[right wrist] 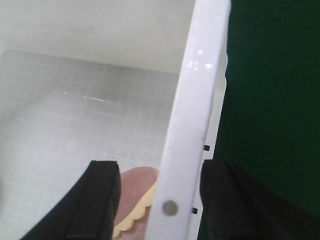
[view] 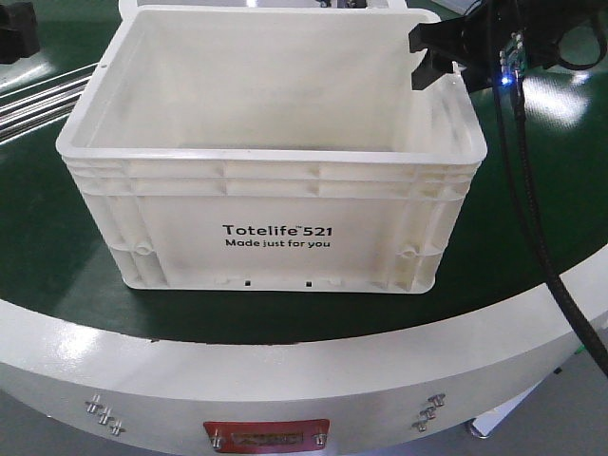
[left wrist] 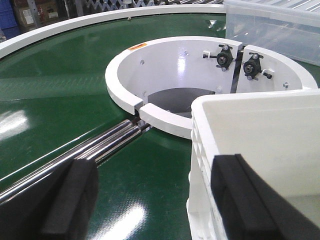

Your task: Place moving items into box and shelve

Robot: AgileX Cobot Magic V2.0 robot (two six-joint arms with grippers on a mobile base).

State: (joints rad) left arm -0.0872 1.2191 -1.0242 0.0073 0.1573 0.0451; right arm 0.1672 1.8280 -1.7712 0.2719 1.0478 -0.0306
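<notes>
White box (view: 275, 237) on the green belt (view: 38, 237), both hands open, only the right one at its wall
The right hand (right wrist: 160, 200) hangs over the box's right wall with its black pads apart, one inside and one outside the rim, while the pinkish toy (right wrist: 136, 187) lies on the box floor just beside that wall; the left hand (left wrist: 157, 200) is also spread, clear of the box, with steel rollers (left wrist: 100, 145) beyond

My left gripper (left wrist: 152, 200) and right gripper (right wrist: 160, 200) both gape wide, pads low in frame, the right seemingly angled downward.
</notes>
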